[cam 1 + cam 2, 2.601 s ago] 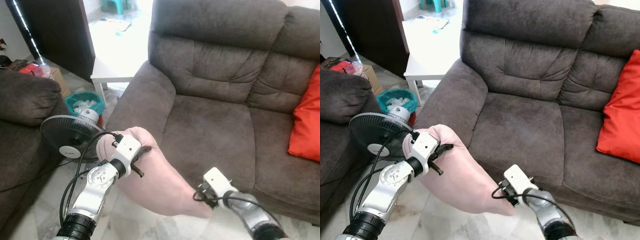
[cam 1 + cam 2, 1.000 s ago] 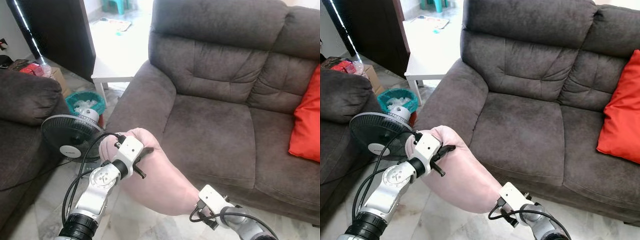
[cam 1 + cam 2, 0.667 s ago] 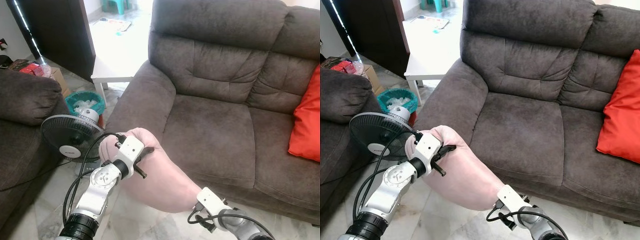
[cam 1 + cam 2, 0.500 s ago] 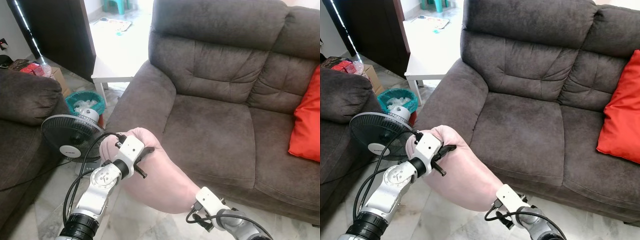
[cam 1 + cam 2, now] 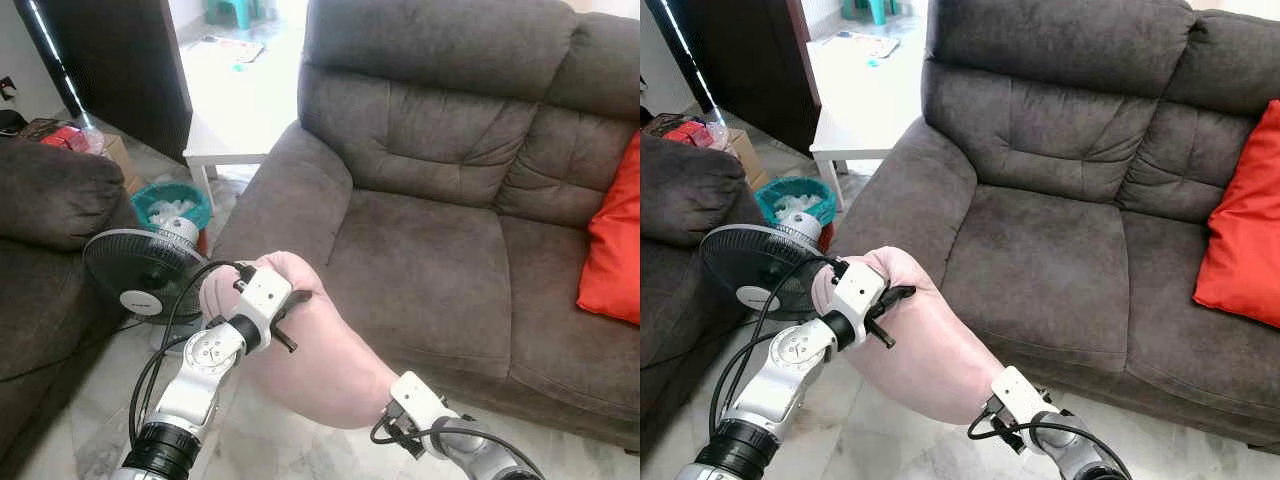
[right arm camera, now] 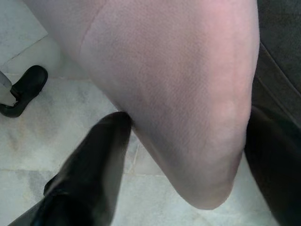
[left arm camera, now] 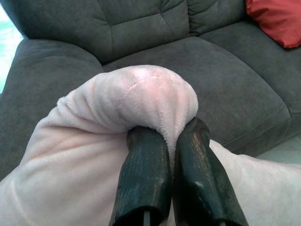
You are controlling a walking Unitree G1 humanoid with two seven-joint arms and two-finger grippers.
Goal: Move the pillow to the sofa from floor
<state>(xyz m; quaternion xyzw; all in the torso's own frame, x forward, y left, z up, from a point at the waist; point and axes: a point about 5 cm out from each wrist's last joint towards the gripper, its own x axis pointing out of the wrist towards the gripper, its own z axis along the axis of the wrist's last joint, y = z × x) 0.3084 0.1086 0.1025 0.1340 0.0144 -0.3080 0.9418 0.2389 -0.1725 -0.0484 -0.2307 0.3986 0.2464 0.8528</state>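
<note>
Left wrist view showed the left gripper (image 7: 171, 141) pinching a fold of the pink pillow (image 5: 320, 360), held off the floor before the sofa (image 5: 430, 250); the right gripper (image 6: 188, 155) straddled its lower corner, fingers spread

My left arm (image 5: 200, 375) is a silver metal limb with a round disc joint, ending below in a ribbed black cuff. A white boxy wrist block (image 5: 262, 293) caps it, and looped black cables (image 5: 165, 325) run alongside. My left gripper (image 7: 168, 155) has two long, glossy black fingers (slightly scuffed along the edges). My right arm (image 5: 1070, 452) is silver-grey too, with its own white block (image 5: 1014, 394) and a thin black cable curling beneath; my right gripper (image 6: 188, 155) carries the same dark, smooth fingers.
</note>
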